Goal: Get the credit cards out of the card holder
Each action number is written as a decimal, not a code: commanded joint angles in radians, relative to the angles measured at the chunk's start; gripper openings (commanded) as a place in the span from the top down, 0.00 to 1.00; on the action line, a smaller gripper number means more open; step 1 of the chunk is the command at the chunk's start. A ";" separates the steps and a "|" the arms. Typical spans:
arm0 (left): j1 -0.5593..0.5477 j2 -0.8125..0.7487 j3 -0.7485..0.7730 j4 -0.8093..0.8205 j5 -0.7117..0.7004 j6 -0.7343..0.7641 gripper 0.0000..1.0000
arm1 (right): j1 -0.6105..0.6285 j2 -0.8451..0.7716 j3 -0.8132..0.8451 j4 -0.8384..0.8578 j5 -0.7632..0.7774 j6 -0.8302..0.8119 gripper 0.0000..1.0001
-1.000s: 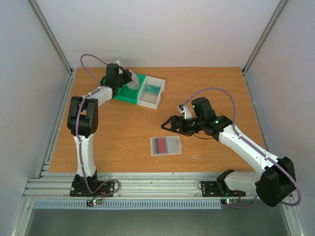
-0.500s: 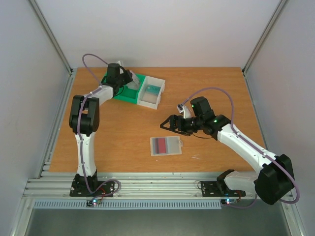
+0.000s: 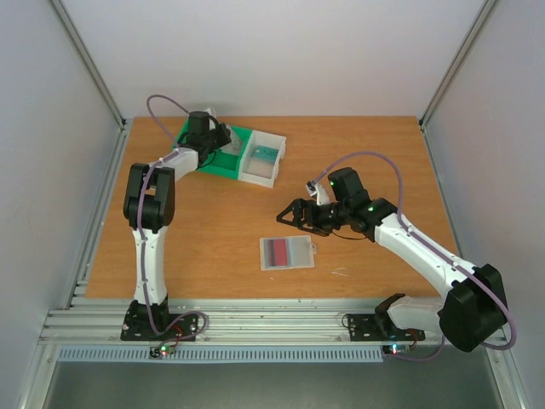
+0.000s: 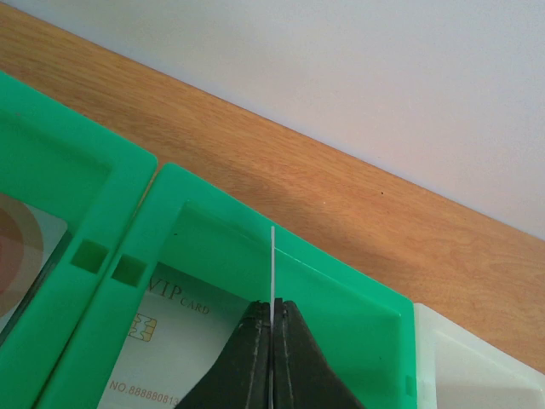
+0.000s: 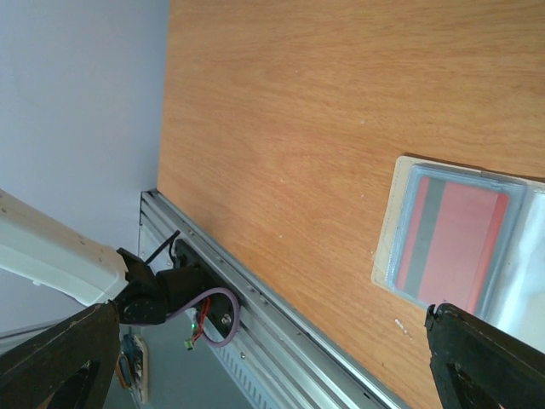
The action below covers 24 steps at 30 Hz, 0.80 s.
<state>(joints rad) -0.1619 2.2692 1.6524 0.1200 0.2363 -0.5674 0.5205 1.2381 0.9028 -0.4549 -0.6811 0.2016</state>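
Observation:
The card holder (image 3: 298,253) lies flat on the table, a pale translucent sleeve (image 5: 387,247). A dark red credit card (image 3: 276,250) sits inside its left panel (image 5: 464,234). My left gripper (image 3: 221,136) is at the far left, over the green tray (image 4: 341,290). It is shut (image 4: 272,305) on a thin white card (image 4: 272,264) seen edge-on and upright. My right gripper (image 3: 286,215) hovers above the table just beyond the holder. Its fingers (image 5: 485,354) are wide open (image 5: 268,358) with nothing between them.
The green-and-white compartment tray (image 3: 260,166) stands at the back left. A white VIP card (image 4: 170,341) lies in one green compartment and a card with red rings (image 4: 21,247) in the one beside it. The metal rail (image 5: 281,319) runs along the near edge.
The left arm has shifted slightly right over the tray with the card still pinched. The right gripper has crept a little to the left.

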 commanded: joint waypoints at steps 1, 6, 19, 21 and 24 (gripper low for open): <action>0.005 0.029 0.035 0.044 -0.010 0.033 0.99 | -0.006 0.009 0.022 0.026 -0.002 0.017 0.02; 0.005 0.038 0.039 0.044 -0.012 0.048 0.96 | -0.006 0.024 0.029 0.024 0.007 0.004 0.01; 0.005 0.047 0.056 0.025 -0.012 0.067 0.92 | -0.007 0.020 0.065 -0.021 0.028 -0.021 0.01; 0.006 0.047 0.062 0.015 -0.012 0.069 0.91 | -0.007 0.017 0.066 -0.024 0.028 -0.021 0.01; 0.005 0.046 0.073 0.006 -0.009 0.075 0.90 | -0.007 0.015 0.072 -0.031 0.028 -0.029 0.02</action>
<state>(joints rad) -0.1619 2.2902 1.6829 0.1154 0.2359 -0.5209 0.5198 1.2655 0.9421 -0.4648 -0.6624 0.1967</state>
